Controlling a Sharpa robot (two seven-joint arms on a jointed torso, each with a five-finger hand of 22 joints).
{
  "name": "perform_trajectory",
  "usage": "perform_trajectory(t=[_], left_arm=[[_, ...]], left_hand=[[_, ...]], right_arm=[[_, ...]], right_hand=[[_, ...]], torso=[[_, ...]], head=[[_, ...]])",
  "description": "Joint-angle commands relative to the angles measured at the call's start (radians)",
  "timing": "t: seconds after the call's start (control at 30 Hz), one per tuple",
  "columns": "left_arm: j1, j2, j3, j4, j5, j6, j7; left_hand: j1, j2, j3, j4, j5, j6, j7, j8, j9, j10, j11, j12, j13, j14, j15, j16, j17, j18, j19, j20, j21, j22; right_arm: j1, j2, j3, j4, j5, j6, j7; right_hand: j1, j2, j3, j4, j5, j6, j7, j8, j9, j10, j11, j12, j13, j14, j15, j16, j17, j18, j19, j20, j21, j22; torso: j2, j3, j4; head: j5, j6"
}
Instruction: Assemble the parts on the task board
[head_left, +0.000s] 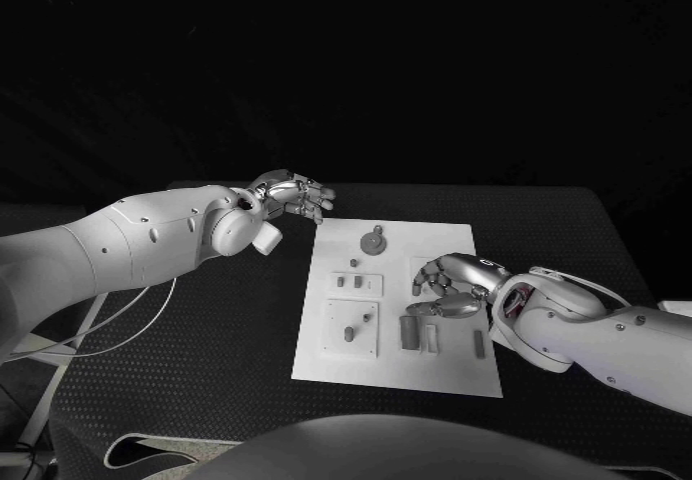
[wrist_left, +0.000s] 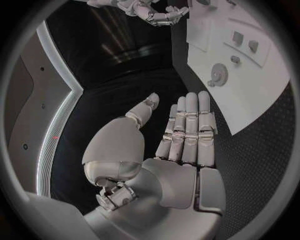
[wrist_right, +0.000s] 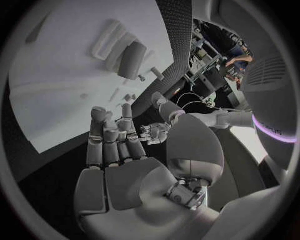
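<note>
White task board (head_left: 397, 375) sits mid-surface, long axis running away from the robot. Grey parts on it: round disc (head_left: 374, 243) at the far end, small pegs (head_left: 356, 284) mid-board, longer blocks (head_left: 411, 333) nearer the robot.

Right hand (head_left: 451, 288) hovers over the board's right half, just past the blocks, fingers curled in. Can't tell from the head view whether something small is pinched; in the right wrist view (wrist_right: 119, 150) the fingers look partly curled and nothing sits in the palm. Calling it unclear.

Left hand (head_left: 289, 195) is off the board, above the black surface (head_left: 202, 380) by its far-left corner, fingers straight and side by side, holding nothing.

Judgement: early stage, right hand lining up a pick. Next move needs a descent onto one of the blocks, then a clean pinch without nudging its neighbours.
</note>
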Motion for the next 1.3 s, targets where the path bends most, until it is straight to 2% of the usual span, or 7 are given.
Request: perform_trajectory(t=[0.03,0.17,0.27,0.47,0.67,0.8,1.3], left_arm=[[0.001,0.001,0.001,0.004,-0.002,0.006,0.004],[0.001,0.001,0.001,0.005,-0.002,0.005,0.002],[0.002,0.002,0.001,0.007,-0.002,0.005,-0.001],[0.003,0.004,0.001,0.01,-0.002,0.003,-0.002],[0.006,0.008,0.0,0.014,-0.002,0.002,-0.003],[0.007,0.007,0.0,0.017,-0.002,0.002,-0.004],[0.01,0.002,0.0,0.021,-0.002,0.005,-0.009]], left_hand=[[0.0,-0.005,-0.003,0.002,0.0,-0.007,0.003,0.005,-0.001,-0.007,0.003,-0.004,-0.001,0.001,0.008,-0.004,0.001,0.015,0.0,0.0,-0.007,0.001],[0.0,-0.006,-0.004,0.002,0.0,-0.007,0.003,0.005,-0.001,-0.007,0.003,-0.004,-0.001,0.001,0.008,-0.004,0.001,0.015,0.0,0.0,-0.007,0.001],[0.0,-0.006,-0.004,0.003,0.0,-0.007,0.003,0.005,-0.001,-0.007,0.003,-0.004,-0.001,0.001,0.008,-0.004,0.002,0.015,0.0,0.0,-0.007,0.001],[0.0,-0.007,-0.004,0.002,0.0,-0.007,0.003,0.005,-0.001,-0.007,0.002,-0.004,-0.001,0.001,0.008,-0.004,0.002,0.015,0.0,0.0,-0.007,0.001],[0.0,-0.007,-0.004,0.003,0.0,-0.007,0.003,0.005,-0.001,-0.007,0.002,-0.004,-0.001,0.001,0.008,-0.004,0.002,0.015,0.0,0.0,-0.007,0.001],[-0.001,-0.008,-0.004,0.003,0.0,-0.007,0.003,0.005,-0.001,-0.007,0.002,-0.004,-0.001,0.001,0.008,-0.004,0.002,0.015,0.0,0.0,-0.007,0.001],[-0.002,-0.009,-0.005,0.003,0.0,-0.007,0.003,0.006,-0.001,-0.007,0.002,-0.004,-0.001,0.001,0.008,-0.005,0.003,0.014,0.0,0.001,-0.007,0.001]], right_arm=[[0.001,0.002,0.0,0.015,0.145,0.057,-0.223],[0.001,0.017,0.0,0.027,0.18,0.11,-0.325],[0.001,0.028,0.0,0.035,0.167,0.148,-0.392],[0.002,0.06,0.0,0.023,0.114,0.23,-0.453],[0.002,0.09,0.0,0.014,0.04,0.306,-0.47],[0.002,0.095,0.0,0.01,-0.007,0.325,-0.477],[0.001,0.129,0.0,-0.008,-0.153,0.325,-0.496]], right_hand=[[-0.054,-0.017,0.005,0.065,-0.002,0.037,-0.022,0.035,0.02,0.042,-0.024,0.005,-0.005,0.039,-0.021,0.027,-0.002,-0.001,0.033,-0.021,0.01,-0.004],[-0.133,-0.049,0.016,0.164,-0.003,0.075,-0.049,0.07,0.039,0.104,-0.058,0.0,-0.012,0.1,-0.058,0.023,-0.009,-0.001,0.078,-0.058,0.019,-0.009],[-0.141,-0.059,0.02,0.196,-0.004,0.098,-0.064,0.086,0.048,0.143,-0.074,-0.007,-0.014,0.136,-0.082,0.019,-0.017,-0.001,0.104,-0.081,0.024,-0.011],[-0.171,-0.068,-0.003,0.246,-0.02,0.133,-0.083,0.102,0.055,0.193,-0.095,-0.016,-0.014,0.188,-0.103,0.015,-0.018,-0.001,0.135,-0.102,0.029,-0.015],[-0.174,-0.066,-0.009,0.273,-0.02,0.144,-0.09,0.103,0.055,0.208,-0.102,-0.024,-0.012,0.208,-0.111,0.009,-0.013,-0.001,0.144,-0.109,0.028,-0.018],[-0.177,-0.068,-0.013,0.29,-0.02,0.148,-0.092,0.103,0.055,0.214,-0.104,-0.028,-0.01,0.22,-0.114,0.007,-0.003,-0.001,0.147,-0.111,0.028,-0.018],[-0.166,-0.07,-0.027,0.35,-0.02,0.17,-0.101,0.106,0.054,0.234,-0.113,-0.036,0.003,0.257,-0.123,0.002,0.031,-0.001,0.162,-0.12,0.032,-0.018]], torso=[[0.0,-0.0002,-0.0001],[0.0,-0.0004,-0.0003],[0.0,-0.0013,-0.0001],[0.0,-0.0016,0.0005],[0.001,-0.0008,0.0011],[0.001,-0.0007,0.0009],[0.001,0.0007,-0.0003]], head=[[0.002,0.0],[0.001,0.0],[0.0,0.0],[-0.004,0.0],[-0.007,0.0],[-0.004,0.0],[-0.002,0.0]])
